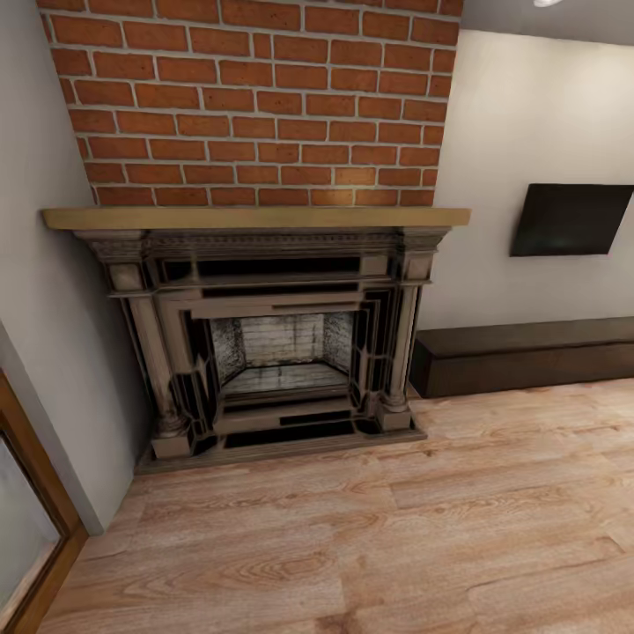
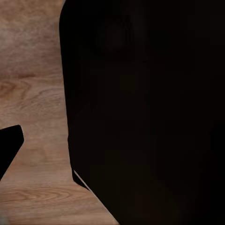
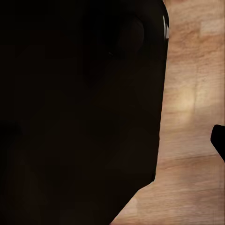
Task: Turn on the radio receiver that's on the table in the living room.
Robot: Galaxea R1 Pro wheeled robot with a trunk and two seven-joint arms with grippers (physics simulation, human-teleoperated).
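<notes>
A: While the arms hang folded, what do the wrist cameras give us on the grippers?

B: Little. Each looks along a large black body of the robot (image 2: 145, 112), close against the lens, with pale wood-plank floor (image 2: 33, 93) beyond it. A black tip (image 2: 9, 145) pokes in at the edge of the left wrist view and another (image 3: 219, 140) in the right, probably fingers, but I cannot tell whether either pair is spread or pressed together.

A: And farther out from them?

B: Ahead of the arms stands a red-brick chimney breast (image 1: 255, 97) over a dark carved fireplace surround (image 1: 273, 343) with a tan wooden mantel shelf (image 1: 255, 217). Beyond the right arm's side runs a low dark-brown bench (image 1: 528, 352) under a flat black wall screen (image 1: 571, 218).

A: The small red radio receiver?

B: Not before us, nor its grey coffee table. So the step is finding it: I judge the base should turn away from the hearth, slowly, arms kept tucked, head sweeping the room until the table appears.
</notes>
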